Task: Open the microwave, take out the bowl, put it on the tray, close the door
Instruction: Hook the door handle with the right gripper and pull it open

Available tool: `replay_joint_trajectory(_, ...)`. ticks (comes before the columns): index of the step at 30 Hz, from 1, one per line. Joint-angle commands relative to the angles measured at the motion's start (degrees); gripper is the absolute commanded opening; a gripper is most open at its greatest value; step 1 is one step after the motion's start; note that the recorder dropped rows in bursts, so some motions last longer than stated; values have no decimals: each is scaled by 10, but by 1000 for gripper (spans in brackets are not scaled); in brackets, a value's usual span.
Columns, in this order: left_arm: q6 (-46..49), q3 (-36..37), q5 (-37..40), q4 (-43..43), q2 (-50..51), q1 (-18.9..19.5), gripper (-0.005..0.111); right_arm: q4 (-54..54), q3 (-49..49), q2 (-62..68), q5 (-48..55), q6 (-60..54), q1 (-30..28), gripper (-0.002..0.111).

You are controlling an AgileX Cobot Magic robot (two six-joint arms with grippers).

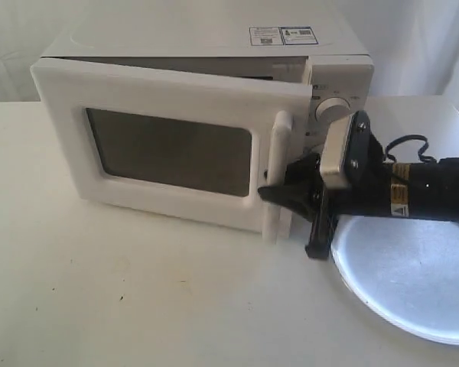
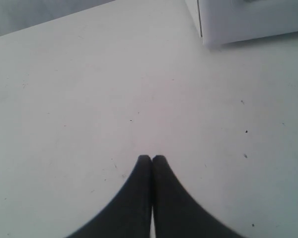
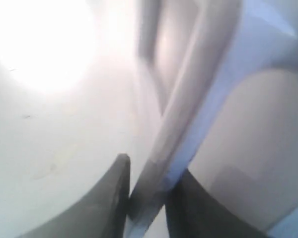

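The white microwave (image 1: 206, 46) stands at the back of the table. Its door (image 1: 168, 145), with a dark window, is swung partly outward, leaving a gap along the top. My right gripper (image 1: 279, 191) is shut on the door's vertical bar handle (image 1: 278, 176); in the right wrist view the handle (image 3: 188, 114) runs between the two dark fingers (image 3: 109, 198). The silver tray (image 1: 413, 275) lies on the table under the right arm. The bowl is hidden. My left gripper (image 2: 151, 158) is shut on nothing over bare table, beside a corner of the microwave (image 2: 248, 20).
The white table (image 1: 138, 298) spreads in front of the microwave. A black cable (image 1: 409, 145) loops behind the right arm. White cloth hangs behind the scene.
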Motion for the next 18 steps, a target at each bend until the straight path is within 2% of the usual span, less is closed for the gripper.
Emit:
replay_joint_trajectory(1, -2, -1, 0, -5, -1, -3, 0, -53, -4, -24, -110, -16, 23, 0)
replay_joint_trajectory(8, -2, -1, 0, -5, -1, -3, 0, -21, -4, -24, -110, 22, 23, 0)
replay_joint_trajectory(10, -2, -1, 0, -5, -1, -3, 0, -20, -4, -24, -110, 47, 23, 3)
replay_joint_trajectory(13, -2, -1, 0, -5, -1, -3, 0, -20, -4, -24, -110, 76, 22, 12)
replay_joint_trajectory(18, -2, -1, 0, -5, -1, -3, 0, -56, -4, -32, -110, 106, 22, 37)
